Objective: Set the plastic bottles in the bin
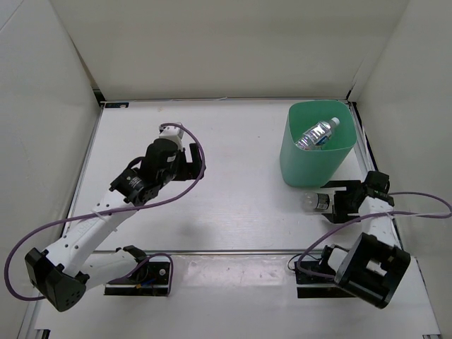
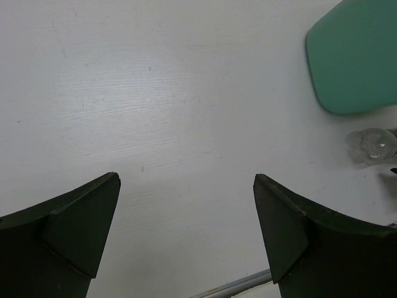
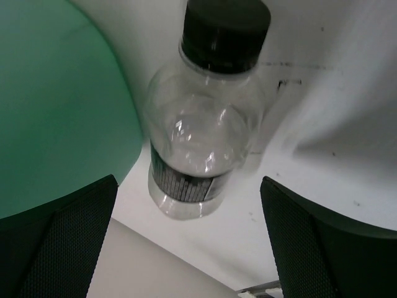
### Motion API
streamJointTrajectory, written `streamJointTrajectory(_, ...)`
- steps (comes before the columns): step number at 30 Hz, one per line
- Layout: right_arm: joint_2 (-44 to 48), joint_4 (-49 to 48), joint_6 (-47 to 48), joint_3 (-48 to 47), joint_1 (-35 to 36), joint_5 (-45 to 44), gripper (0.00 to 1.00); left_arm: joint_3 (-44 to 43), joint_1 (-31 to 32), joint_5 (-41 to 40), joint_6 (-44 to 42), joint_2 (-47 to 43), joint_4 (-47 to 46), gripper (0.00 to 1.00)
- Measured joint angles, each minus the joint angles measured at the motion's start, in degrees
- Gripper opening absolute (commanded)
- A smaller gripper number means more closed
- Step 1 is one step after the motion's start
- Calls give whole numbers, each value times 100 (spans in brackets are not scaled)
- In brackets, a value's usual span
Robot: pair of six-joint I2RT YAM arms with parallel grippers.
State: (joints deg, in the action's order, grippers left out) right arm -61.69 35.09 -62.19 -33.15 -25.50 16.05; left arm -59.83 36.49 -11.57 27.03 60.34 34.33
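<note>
Right end effector (image 1: pixel 330 203) gapes empty at dark-capped bottle (image 1: pixel 314 203) beside bin (image 1: pixel 311 168); left end effector (image 2: pixel 187 179) gapes empty over table (image 1: pixel 240 205)

We find the bin (image 1: pixel 304 168) at the far right of the table (image 1: pixel 233 208), one bottle (image 1: pixel 318 133) lying inside it, a second bottle (image 1: pixel 314 203) on the table just before the bin, right at the jaws of the right gripper (image 1: pixel 332 203), the left gripper (image 1: pixel 200 162) well apart over the table's left half.
</note>
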Motion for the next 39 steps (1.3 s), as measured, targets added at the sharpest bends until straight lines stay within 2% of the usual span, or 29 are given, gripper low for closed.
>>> streamJointTrajectory(7, -1117, -345, 446, -68, -79, 238, 99, 0, 0, 0, 0, 133, 186, 100)
streamJointTrajectory(8, -1307, -356, 507, -101, -81, 280, 96, -7, 0, 2, 0, 175, 214, 100)
streamJointTrajectory(11, -1624, -363, 699, -166, -79, 433, 78, -59, 0, 7, 2, 299, 299, 100)
streamJointTrajectory(12, -1635, -365, 763, -168, -79, 474, 70, -94, 0, 9, 0, 348, 317, 100)
streamJointTrajectory(13, -1624, -350, 824, -168, -81, 498, 53, -133, 0, 13, -2, 393, 323, 100)
streamJointTrajectory(15, -1530, -304, 968, -170, -68, 533, 42, -219, 0, 13, -2, 470, 341, 100)
streamJointTrajectory(19, -872, 289, 999, -197, 531, 223, 40, -302, 0, 9, 2, 507, 339, 100)
streamJointTrajectory(21, -142, 710, 920, -188, 881, 184, 39, -306, 0, 7, 2, 507, 337, 100)
streamJointTrajectory(24, 1355, 1484, 638, -286, 1021, 240, 30, -306, 0, -2, 2, 501, 339, 100)
streamJointTrajectory(27, 2229, 2293, 361, -1088, 1012, 275, 26, -304, 0, -7, 7, 472, 339, 100)
streamJointTrajectory(31, 1954, 2371, 345, -3064, 1012, 254, 26, -284, 0, -7, 17, 420, 323, 100)
streamJointTrajectory(34, 1005, 2124, 538, -4535, 1012, 197, 39, -249, 0, -2, 42, 374, 315, 100)
streamJointTrajectory(35, 645, 1937, 608, -4913, 1012, 192, 46, -245, 0, 0, 44, 367, 317, 100)
streamJointTrajectory(38, -247, 1405, 758, -5458, 1038, 210, 52, -245, 0, -4, 48, 365, 297, 100)
streamJointTrajectory(39, -544, 1268, 800, -5530, 1088, 212, 57, -245, 0, -9, 48, 365, 297, 100)
